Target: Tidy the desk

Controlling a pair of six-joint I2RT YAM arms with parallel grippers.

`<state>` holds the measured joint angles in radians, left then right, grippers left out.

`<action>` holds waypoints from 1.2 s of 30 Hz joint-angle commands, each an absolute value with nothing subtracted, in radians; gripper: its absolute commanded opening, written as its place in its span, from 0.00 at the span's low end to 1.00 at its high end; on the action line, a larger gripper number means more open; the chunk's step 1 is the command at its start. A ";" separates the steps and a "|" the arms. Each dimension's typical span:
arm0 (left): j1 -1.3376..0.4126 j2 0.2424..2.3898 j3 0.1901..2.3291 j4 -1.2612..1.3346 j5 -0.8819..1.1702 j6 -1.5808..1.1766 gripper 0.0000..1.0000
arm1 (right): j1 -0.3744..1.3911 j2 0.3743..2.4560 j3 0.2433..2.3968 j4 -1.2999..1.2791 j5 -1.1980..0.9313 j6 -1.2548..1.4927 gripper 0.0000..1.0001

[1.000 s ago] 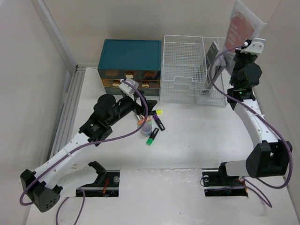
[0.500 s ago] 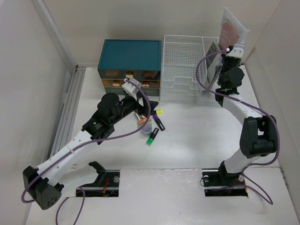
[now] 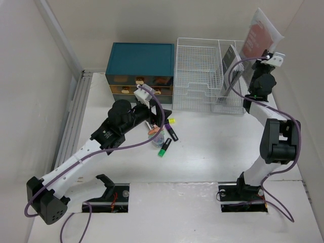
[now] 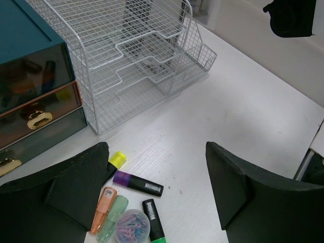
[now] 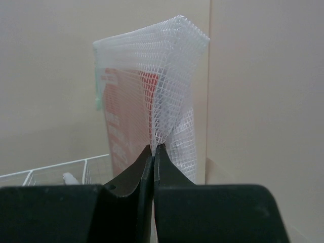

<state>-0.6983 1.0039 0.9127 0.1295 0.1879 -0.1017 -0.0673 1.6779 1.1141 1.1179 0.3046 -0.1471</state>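
The white desk (image 3: 217,147) carries a teal drawer box (image 3: 140,63) along its far edge. Just beside the box, on the right, stands a white wire-mesh file rack (image 3: 200,76). In front of the drawers a small clutter lies on the bare top. There is a yellow-capped highlighter (image 4: 117,160), a purple marker (image 4: 137,183) and a green highlighter (image 4: 153,220). An orange pen-like piece (image 4: 104,208) touches a pale green one (image 4: 114,216), next to a round clear tub of coloured paper clips (image 4: 132,227). All of it lies close together, just in front of the rack's near left corner.
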 commanded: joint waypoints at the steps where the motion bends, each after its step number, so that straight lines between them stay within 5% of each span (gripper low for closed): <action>1: -0.696 0.997 0.931 0.158 0.204 -0.092 0.74 | -0.112 1.704 1.126 1.235 0.174 0.033 0.00; 12: -0.696 1.006 0.931 0.158 0.204 -0.092 0.74 | -0.153 1.795 1.094 1.353 -0.046 0.143 0.00; 27: -0.696 1.015 0.931 0.149 0.213 -0.083 0.76 | -0.153 1.829 0.980 1.387 -0.055 0.156 0.00; 32: -0.696 1.015 0.931 0.149 0.213 -0.083 0.76 | -0.153 1.787 0.936 1.374 -0.055 0.156 0.28; 36: -0.696 1.015 0.931 0.149 0.204 -0.083 0.76 | -0.153 1.747 0.914 1.338 -0.064 0.156 0.64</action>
<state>-0.6983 1.0241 0.9127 0.1284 0.2008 -0.0933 -0.1574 1.8118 0.9268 1.2922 -0.0376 0.1425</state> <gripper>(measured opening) 0.753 0.609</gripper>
